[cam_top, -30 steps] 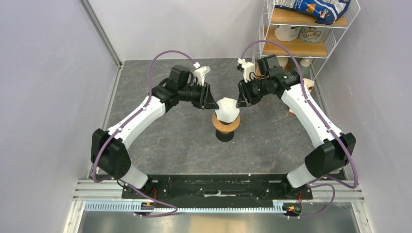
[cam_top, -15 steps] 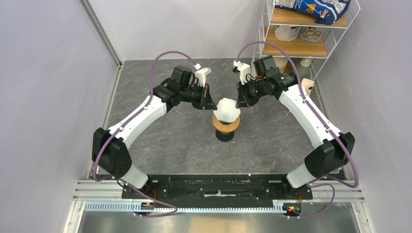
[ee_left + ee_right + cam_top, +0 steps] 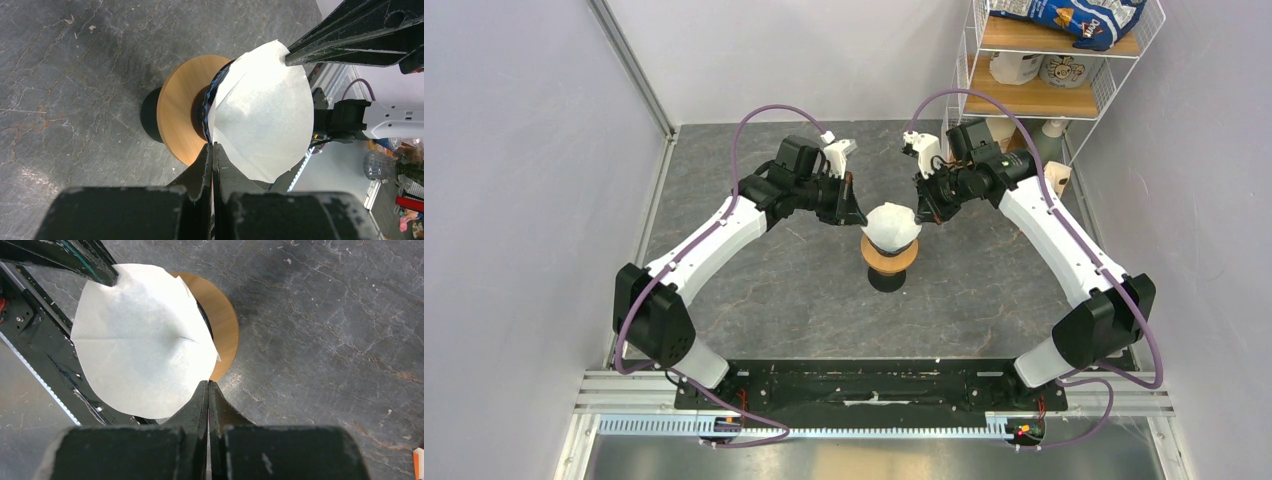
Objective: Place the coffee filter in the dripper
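Left claw [image 3: 212,147] and right claw [image 3: 208,385] each pinched closed on opposite edges of the coffee filter [image 3: 265,115], which rests over the dripper [image 3: 209,100] (blue rim partly showing).

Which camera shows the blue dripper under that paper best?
Left wrist: the dripper shows its ribbed blue edge beside the coffee filter. Right wrist shows only a dark sliver; from the top the paper covers it.

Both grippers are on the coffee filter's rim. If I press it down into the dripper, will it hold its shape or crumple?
Likely floppy: the coffee filter is thin creased paper, already folded near the left gripper, so pushing may buckle it. Probably very light; releasing the right gripper unevenly could skew it on the dripper.
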Motion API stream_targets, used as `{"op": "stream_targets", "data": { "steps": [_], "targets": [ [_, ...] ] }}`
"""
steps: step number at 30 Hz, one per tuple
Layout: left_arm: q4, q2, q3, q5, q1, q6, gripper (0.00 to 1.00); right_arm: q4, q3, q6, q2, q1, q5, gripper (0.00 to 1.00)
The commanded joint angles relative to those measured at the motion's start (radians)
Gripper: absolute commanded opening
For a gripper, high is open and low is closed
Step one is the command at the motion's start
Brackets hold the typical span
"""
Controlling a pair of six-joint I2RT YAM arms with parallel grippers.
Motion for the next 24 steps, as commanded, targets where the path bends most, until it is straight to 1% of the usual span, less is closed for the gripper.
{"op": "stream_targets", "data": {
  "steps": [1,24],
  "targets": [
    [-0.004,-0.026,0.027,-0.021,-0.003,0.012,0.02,0.006,-0.011,-0.034,-0.043,0.007,0.027,0.00],
    [0.000,0.002,0.018,-0.030,-0.017,0.038,0.02,0.034,-0.055,-0.076,-0.033,0.023,0.047,0.00]
  ]
}}
